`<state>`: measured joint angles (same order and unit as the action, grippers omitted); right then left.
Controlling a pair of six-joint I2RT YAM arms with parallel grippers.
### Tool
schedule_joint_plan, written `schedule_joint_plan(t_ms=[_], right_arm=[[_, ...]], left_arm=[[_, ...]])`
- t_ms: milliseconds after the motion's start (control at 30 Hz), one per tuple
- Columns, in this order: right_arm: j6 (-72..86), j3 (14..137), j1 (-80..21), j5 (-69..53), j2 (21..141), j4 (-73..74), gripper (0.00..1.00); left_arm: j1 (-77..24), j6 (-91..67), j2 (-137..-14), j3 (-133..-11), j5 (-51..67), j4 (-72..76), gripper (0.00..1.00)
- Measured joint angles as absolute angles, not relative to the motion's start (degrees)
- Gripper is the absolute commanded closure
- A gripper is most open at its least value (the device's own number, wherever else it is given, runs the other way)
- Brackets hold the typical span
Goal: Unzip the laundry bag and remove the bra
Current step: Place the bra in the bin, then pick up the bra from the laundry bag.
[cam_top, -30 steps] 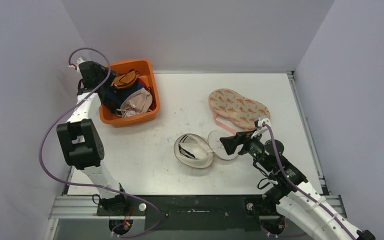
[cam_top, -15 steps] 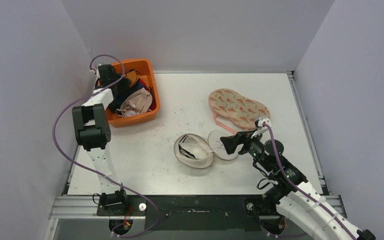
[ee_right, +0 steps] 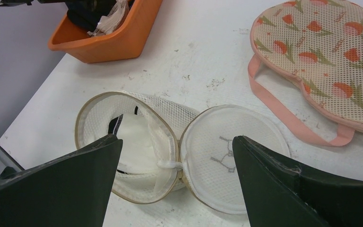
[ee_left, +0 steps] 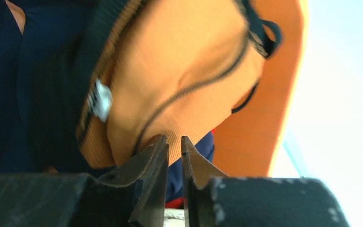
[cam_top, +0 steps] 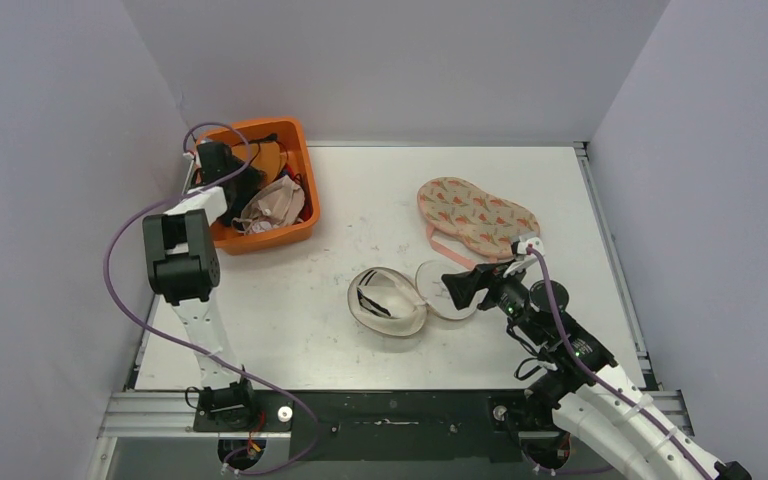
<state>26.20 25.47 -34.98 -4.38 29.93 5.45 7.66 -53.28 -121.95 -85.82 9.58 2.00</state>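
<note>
An orange bra with black trim (cam_top: 267, 157) lies in the orange bin (cam_top: 260, 240) at the back left; in the left wrist view it (ee_left: 179, 80) fills the frame. My left gripper (cam_top: 232, 172) is over the bin, its jaws nearly closed and empty, close to the bra's lower edge. The white mesh laundry bag (cam_top: 390, 300) lies unzipped and spread open mid-table; it also shows in the right wrist view (ee_right: 137, 142). My right gripper (cam_top: 457, 288) hovers just above the bag's right half, wide open and empty (ee_right: 177, 138).
The bin holds dark blue and beige clothes (cam_top: 270, 205). A pink mesh bag with a tulip pattern (cam_top: 475, 215) lies at the back right, close behind the right gripper. White walls enclose the table on three sides.
My left arm has swung right from the bin's left wall to over the bin, and the bra has shifted a little right with it. The right arm and the laundry bag have stayed put.
</note>
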Motion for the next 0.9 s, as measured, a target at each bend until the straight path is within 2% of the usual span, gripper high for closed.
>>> schedule_joint_plan(t_ms=[200,400,533,633,767,900], right_arm=[[26.2,26.1,-35.0,-3.9,30.0,7.3,0.1],[26.2,29.0,-35.0,-3.9,32.0,7.4,0.1],[26.9,29.5,-35.0,-3.9,33.6,6.9,0.1],[28.1,29.4,-35.3,-4.2,35.0,5.7,0.1],[29.0,29.1,-35.7,-6.9,38.4,3.3,0.09],[28.9,29.1,-37.1,-9.5,44.0,2.2,0.05]], left_arm=[[8.0,-53.2,-113.6,-83.9,10.5,1.5,0.62],[6.5,-52.1,-95.0,-78.0,11.2,0.7,0.44],[0.8,-48.3,-81.1,-72.3,10.2,-2.5,0.33],[-9.0,-44.8,-70.2,-65.2,6.8,-5.1,0.22],[-24.8,-41.3,-57.9,-54.2,1.3,-9.3,0.22],[-32.5,-40.6,-52.9,-47.2,-3.7,-13.4,0.25]])
